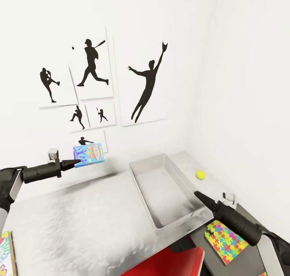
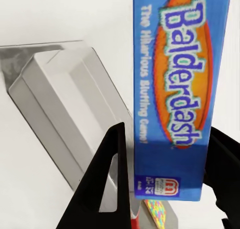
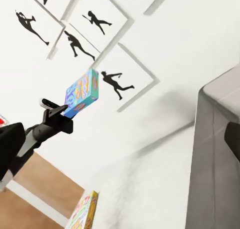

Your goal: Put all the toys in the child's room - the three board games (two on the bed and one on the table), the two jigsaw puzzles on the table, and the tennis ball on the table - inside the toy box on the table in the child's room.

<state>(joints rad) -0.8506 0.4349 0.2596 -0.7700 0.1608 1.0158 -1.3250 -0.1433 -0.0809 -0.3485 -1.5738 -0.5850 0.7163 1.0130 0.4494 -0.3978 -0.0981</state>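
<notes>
A: Well, left arm first. Left gripper [image 1: 76, 162] raised above the table [image 1: 80, 219], fingers clamped on the blue board game [image 1: 89, 153]. Box held up in the air, off the table top, in front of the white wall with the baseball silhouette prints [image 1: 147, 83].

B: Left wrist view agrees. Blue board game [image 2: 180, 94] sits between the two dark fingers [image 2: 102, 184], title "Balderdash" readable along its face. Toy box [image 2: 60, 104] lies beyond and below it, well apart from the held box.

A: Toy box [image 1: 141, 177] rests on the pale grey table, toward the right corner of the room. Nothing visible in the part of its floor on show. Tennis ball [image 1: 200, 174] on the table just beside the tray's right wall, not touching it.

B: Right gripper [image 1: 197, 194] pointed at the tray's near right corner, tip at or just over the rim. Fingers stand wide apart, so the pincer is open. No object seen in it.

A: One jigsaw puzzle [image 1: 225, 235] flat on the darker lower section, under the right forearm. Second printed game box [image 1: 6, 254] at the table's near left edge, partly cut off.

B: Right wrist view shows the left gripper [image 3: 62, 110] holding the blue board game [image 3: 81, 93] aloft, and that other game box [image 3: 85, 214] low on the table edge
</notes>
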